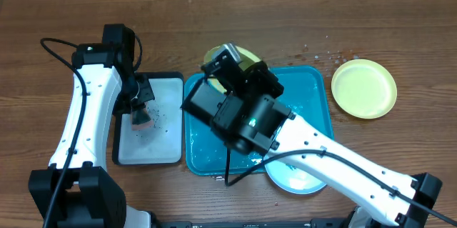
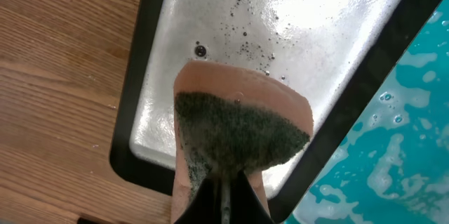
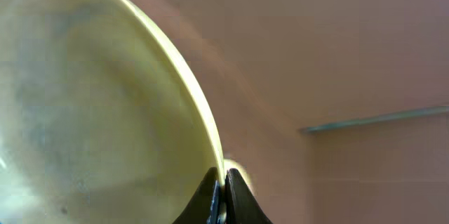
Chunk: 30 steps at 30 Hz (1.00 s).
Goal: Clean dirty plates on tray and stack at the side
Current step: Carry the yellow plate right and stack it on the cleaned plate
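My right gripper point(image 3: 223, 182) is shut on the rim of a yellow-green plate point(image 3: 91, 104) and holds it up on edge over the far end of the turquoise tray point(image 1: 321, 106); in the overhead view only a bit of this plate point(image 1: 246, 58) shows behind the arm. A second yellow-green plate point(image 1: 364, 88) lies on the wood table to the right of the tray. A pale blue plate point(image 1: 294, 178) lies at the tray's near edge, mostly hidden under my right arm. My left gripper point(image 2: 224, 192) is shut on a pink sponge with a dark scrub face point(image 2: 235, 136) over the small tray.
A smaller black-rimmed white tray point(image 1: 168, 139) with dark specks and water lies left of the turquoise tray; it also shows in the left wrist view point(image 2: 309, 20). Foam and water cover the turquoise tray's floor point(image 2: 414, 140). Crumbs dot the table point(image 1: 330, 55) beyond the tray.
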Tool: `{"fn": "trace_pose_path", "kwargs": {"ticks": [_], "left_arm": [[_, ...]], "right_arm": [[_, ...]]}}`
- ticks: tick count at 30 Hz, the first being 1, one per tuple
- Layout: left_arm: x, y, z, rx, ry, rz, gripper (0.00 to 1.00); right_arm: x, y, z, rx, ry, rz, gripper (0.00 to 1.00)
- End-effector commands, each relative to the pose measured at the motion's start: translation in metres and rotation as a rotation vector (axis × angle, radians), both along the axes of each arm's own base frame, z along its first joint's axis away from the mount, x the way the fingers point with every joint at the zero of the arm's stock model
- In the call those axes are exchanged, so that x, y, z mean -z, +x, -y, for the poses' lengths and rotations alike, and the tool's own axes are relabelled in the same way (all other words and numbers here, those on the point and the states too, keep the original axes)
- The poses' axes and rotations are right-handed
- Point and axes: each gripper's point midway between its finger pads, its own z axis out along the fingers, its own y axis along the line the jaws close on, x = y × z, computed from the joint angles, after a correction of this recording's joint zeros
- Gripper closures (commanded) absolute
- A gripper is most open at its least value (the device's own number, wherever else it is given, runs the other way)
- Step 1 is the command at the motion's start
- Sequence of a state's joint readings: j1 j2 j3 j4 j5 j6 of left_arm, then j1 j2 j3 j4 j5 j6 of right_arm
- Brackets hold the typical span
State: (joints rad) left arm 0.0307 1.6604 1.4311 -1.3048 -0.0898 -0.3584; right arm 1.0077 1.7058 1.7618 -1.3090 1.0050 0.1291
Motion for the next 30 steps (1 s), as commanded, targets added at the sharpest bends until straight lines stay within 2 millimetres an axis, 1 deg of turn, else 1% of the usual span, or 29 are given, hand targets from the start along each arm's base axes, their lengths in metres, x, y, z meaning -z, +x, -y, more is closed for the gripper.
{"fn": "trace_pose_path", "kwargs": {"ticks": [1,2,4,7,9,11,14,18,21,23,27,30], "left_arm": [[0.004,-0.001,0.0,0.021,-0.005,-0.016,0.96],[0.004,-0.002,0.0,0.021,-0.005,-0.018,0.96],[0.004,-0.002,0.0,0.021,-0.005,-0.019,0.96],[0.004,-0.002,0.0,0.021,-0.005,-0.018,0.96],[0.004,-0.001,0.0,0.021,-0.005,-0.016,0.96],[0.004,-0.001,0.0,0.021,-0.005,-0.016,0.96],[0.004,-0.001,0.0,0.021,-0.005,-0.016,0.96],[0.004,-0.001,0.0,0.021,-0.005,-0.016,0.96],[0.004,-0.001,0.0,0.021,-0.005,-0.015,0.96],[0.004,-0.001,0.0,0.021,-0.005,-0.014,0.96],[0.004,-0.001,0.0,0.021,-0.005,-0.014,0.96],[0.004,-0.001,0.0,0.021,-0.005,-0.014,0.96]], "right_arm": [[0.044,-0.001,-0.017,0.029,0.384,-0.311,0.96],[0.057,0.003,-0.014,0.085,0.48,-0.385,0.96],[0.077,0.011,-0.002,0.189,0.595,-0.471,0.96],[0.104,0.025,0.018,0.298,0.721,-0.58,0.96],[0.119,0.036,0.035,0.361,0.791,-0.63,0.96],[0.128,0.047,0.055,0.425,0.849,-0.655,0.96],[0.135,0.064,0.093,0.534,0.934,-0.661,0.96],[0.14,0.082,0.162,0.703,1.032,-0.612,0.96],[0.144,0.084,0.213,0.825,1.078,-0.574,0.96],[0.15,0.078,0.252,0.932,1.103,-0.555,0.96],[0.167,0.06,0.309,1.103,1.136,-0.551,0.96],[0.18,0.05,0.34,1.195,1.164,-0.537,0.96]]}}
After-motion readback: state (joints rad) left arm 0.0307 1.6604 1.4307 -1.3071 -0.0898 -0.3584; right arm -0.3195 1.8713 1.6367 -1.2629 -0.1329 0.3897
